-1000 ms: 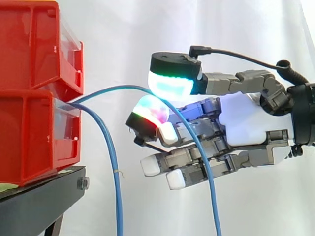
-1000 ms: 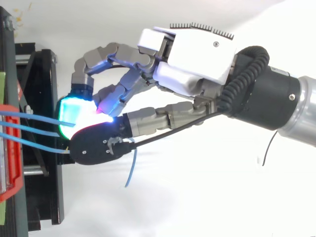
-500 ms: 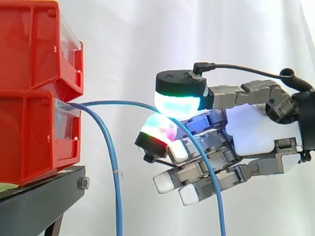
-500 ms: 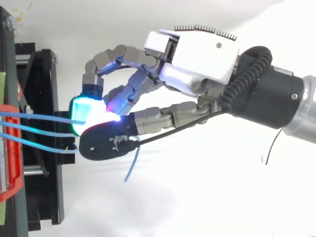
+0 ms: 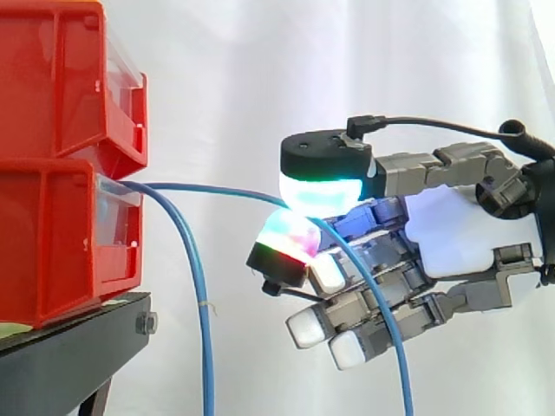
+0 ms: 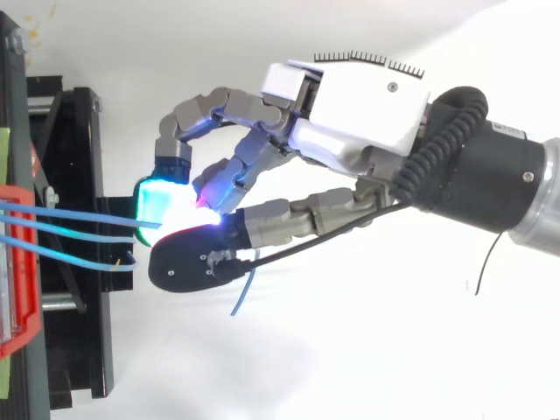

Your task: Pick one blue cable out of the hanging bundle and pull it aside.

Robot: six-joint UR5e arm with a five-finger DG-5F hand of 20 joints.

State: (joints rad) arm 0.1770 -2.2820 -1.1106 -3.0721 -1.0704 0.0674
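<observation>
Bins [image 5: 61,165] stacked on stand [image 5: 69,347] at left; robot hand [image 5: 451,234] right, pinching cable [image 5: 217,188].

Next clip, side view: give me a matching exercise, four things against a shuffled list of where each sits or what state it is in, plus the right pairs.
Things:
1. arched blue cable
2. drooping blue cable
3. red bins
4. hand

Places and states:
A. stacked on the black stand
B. pinched between two glowing pads
C. hangs down beside the stand, untouched
D. comes in from the right, fingers curled

Pairs: 1-B; 2-C; 3-A; 4-D
</observation>
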